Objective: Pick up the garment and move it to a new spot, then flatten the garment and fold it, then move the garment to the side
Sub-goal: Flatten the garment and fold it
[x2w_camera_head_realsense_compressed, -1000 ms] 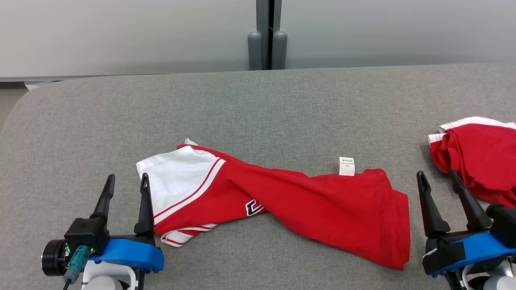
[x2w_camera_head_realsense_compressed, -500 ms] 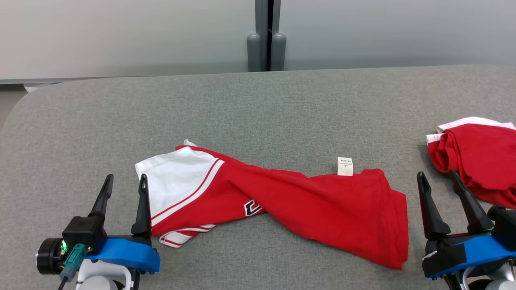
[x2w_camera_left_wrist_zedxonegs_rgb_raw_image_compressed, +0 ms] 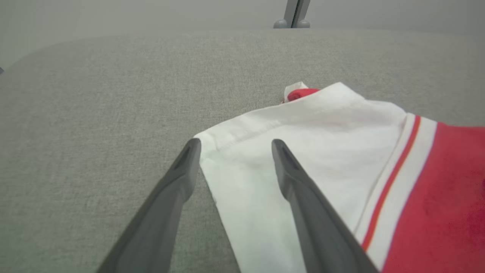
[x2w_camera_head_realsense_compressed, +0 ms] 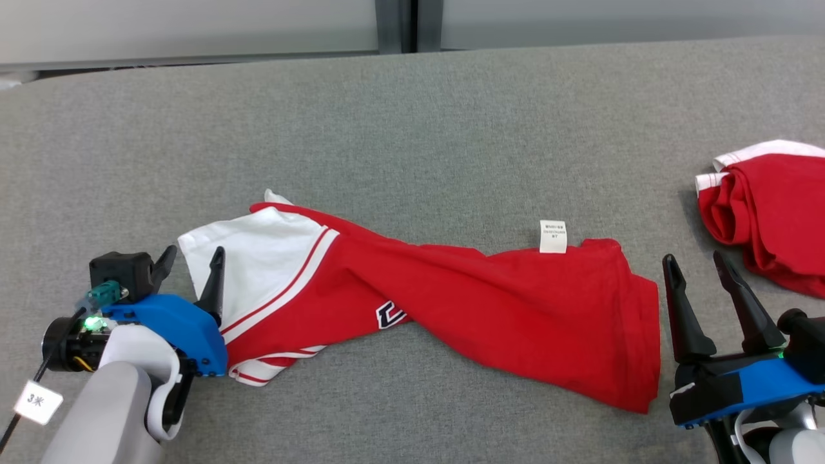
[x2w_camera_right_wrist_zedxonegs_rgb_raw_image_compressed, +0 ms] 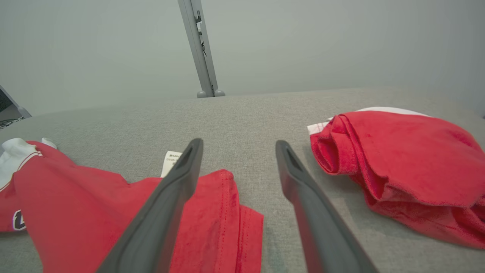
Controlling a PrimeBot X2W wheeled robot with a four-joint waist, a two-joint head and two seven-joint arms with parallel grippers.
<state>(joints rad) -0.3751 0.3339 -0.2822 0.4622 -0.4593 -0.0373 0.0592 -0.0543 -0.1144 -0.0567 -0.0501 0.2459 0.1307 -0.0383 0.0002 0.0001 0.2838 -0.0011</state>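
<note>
- Garment (x2w_camera_head_realsense_compressed: pixel 451 309): where is it on the desk (x2w_camera_head_realsense_compressed: pixel 412 116)?
- On the near half, twisted. Its long axis runs left to right, with the white sleeve (x2w_camera_head_realsense_compressed: pixel 258 258) at the left and the red hem (x2w_camera_head_realsense_compressed: pixel 635 322) at the right.
- And the claws?
- Both are wide open and hold nothing. The left claw (x2w_camera_head_realsense_compressed: pixel 193 251) is at the sleeve, and the sleeve corner lies between its fingers (x2w_camera_left_wrist_zedxonegs_rgb_raw_image_compressed: pixel 170 201). The right claw (x2w_camera_head_realsense_compressed: pixel 693 256) is just beside the hem, not over it.
- Which is nearer?
- The left, I think. The right must go a little to the left. The other red cloth (x2w_camera_head_realsense_compressed: pixel 767 206) lies apart, at the far right.
</note>
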